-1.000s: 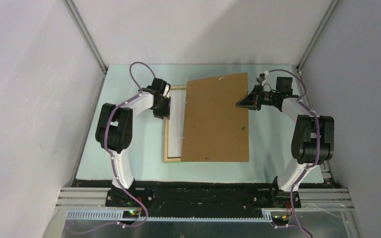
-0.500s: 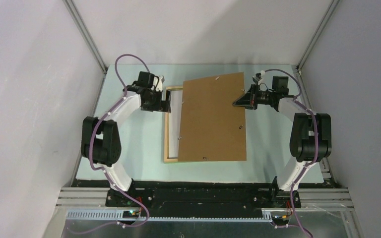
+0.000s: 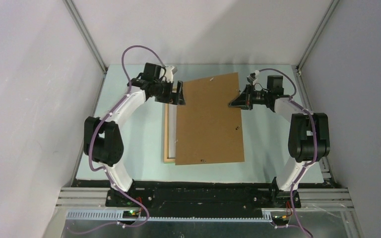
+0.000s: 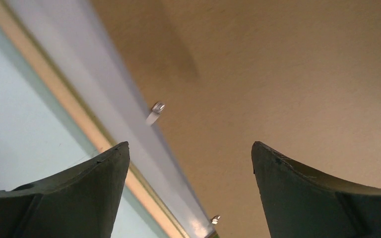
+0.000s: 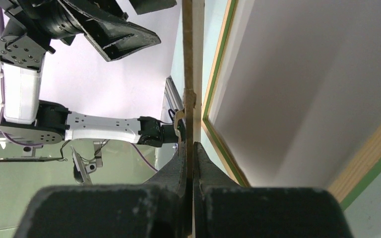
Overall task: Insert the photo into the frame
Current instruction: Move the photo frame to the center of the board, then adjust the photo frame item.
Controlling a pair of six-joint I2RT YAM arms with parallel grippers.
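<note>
in the seating step, by all appearances: bringing the large rectangular photo with a plain brown board back [image 3: 208,121] square onto the thin rectangular picture frame of light natural wood with a green face [image 3: 167,144]. found board-side up, skewed across the frame on the pale green desk [image 3: 129,148], covering all but the frame's left rail and far-left corner, and lifted off it on the right side, judging by the right wrist view. pinched at the right edge, near the far corner, by the right pincer [image 3: 230,103], pressed together on the thin board. met at the far-left corner by the left pincer [image 3: 180,93], spread wide and gripping nothing, with the board just ahead of the fingers [image 4: 79,198]. calls next, probably, for turning the photo square to the rails, shifting it left into the opening, then lowering it flat. likely needs steadying or a nudge from the spread left pincer, plus care over the small metal tabs [image 4: 155,112] along the board's edges, apt to snag the frame. printed side hidden, facing down. right and near rails out of sight under the board from above. no telling contact from a slight hover along the board's left edge, nor glass from bare backing in the opening.
</note>
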